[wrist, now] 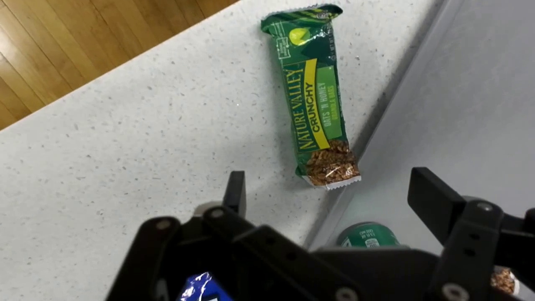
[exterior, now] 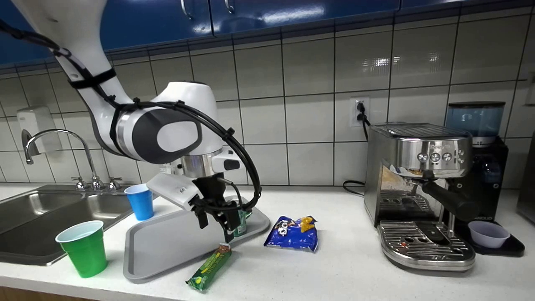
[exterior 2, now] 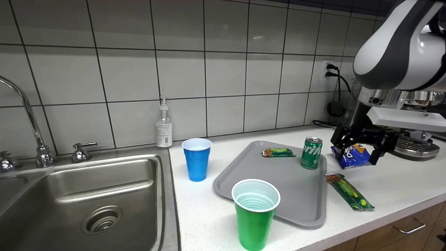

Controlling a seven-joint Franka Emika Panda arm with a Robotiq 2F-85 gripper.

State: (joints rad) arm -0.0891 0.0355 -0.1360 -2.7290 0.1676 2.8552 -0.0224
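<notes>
One granola bar (wrist: pixel 313 96) in a green wrapper lies on the white counter (exterior: pixel 342 267), just beside the grey tray (exterior 2: pixel 303 198). Printed face up, brown end nearest the tray's rim, too close for me to say whether they touch. Gripper (exterior 2: pixel 356 157) hangs above the counter near that brown end, its two fingers (wrist: pixel 434 205) spread wide, nothing held. Wrist view puts the tips to either side of that end, the rest of the bar stretching away beyond.

On the tray: a green Sprite can (exterior 2: pixel 311 155), upright, and a second granola bar (exterior 2: pixel 278 152) lying flat, apart from the can. Blue snack bag (exterior: pixel 292 234) on the counter, outside the tray, toward the espresso machine (exterior: pixel 422 154).

Green cup (exterior: pixel 85 251) stands near the counter's front edge, close by the tray; blue cup (exterior 2: pixel 197 162) farther back, between tray and steel sink (exterior 2: pixel 169 195). Pump bottle (exterior 2: pixel 163 130) with a white label near the tiled wall (exterior 2: pixel 132 125), behind the blue cup and toward the sink.
</notes>
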